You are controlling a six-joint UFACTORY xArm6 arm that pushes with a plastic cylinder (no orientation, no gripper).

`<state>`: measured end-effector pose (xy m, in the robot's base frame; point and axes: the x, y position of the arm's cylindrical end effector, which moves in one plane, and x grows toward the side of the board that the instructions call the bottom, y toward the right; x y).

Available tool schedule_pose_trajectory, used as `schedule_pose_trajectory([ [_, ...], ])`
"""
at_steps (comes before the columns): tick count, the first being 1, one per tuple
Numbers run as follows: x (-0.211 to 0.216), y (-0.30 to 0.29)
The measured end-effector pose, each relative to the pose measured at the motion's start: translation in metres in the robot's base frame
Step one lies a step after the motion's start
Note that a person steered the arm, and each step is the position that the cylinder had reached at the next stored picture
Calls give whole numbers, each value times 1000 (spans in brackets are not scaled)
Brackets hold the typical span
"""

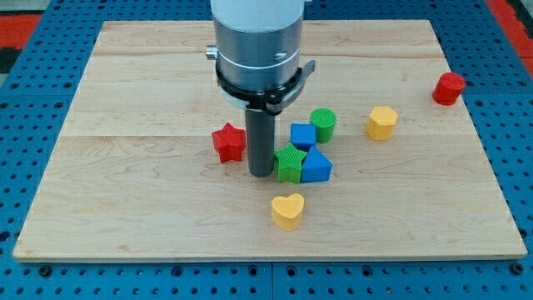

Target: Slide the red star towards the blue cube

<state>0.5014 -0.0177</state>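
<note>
The red star (227, 142) lies on the wooden board (150, 192) left of centre. The blue cube (302, 136) sits to its right, in a tight cluster with a green cylinder (323, 123), a green star-like block (289, 162) and a blue triangular block (316, 167). My tip (261, 172) stands between the red star and the cluster, just right of the star and touching or nearly touching the green star-like block's left side. The rod hides part of the gap between the star and the cube.
A yellow heart (287, 210) lies below the cluster. A yellow hexagonal block (381, 122) sits at the right. A red cylinder (448, 88) stands near the board's right edge. A blue pegboard surrounds the board.
</note>
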Motion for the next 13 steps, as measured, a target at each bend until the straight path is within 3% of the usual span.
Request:
schedule_pose_trajectory([
  [3, 21, -50],
  [13, 4, -149],
])
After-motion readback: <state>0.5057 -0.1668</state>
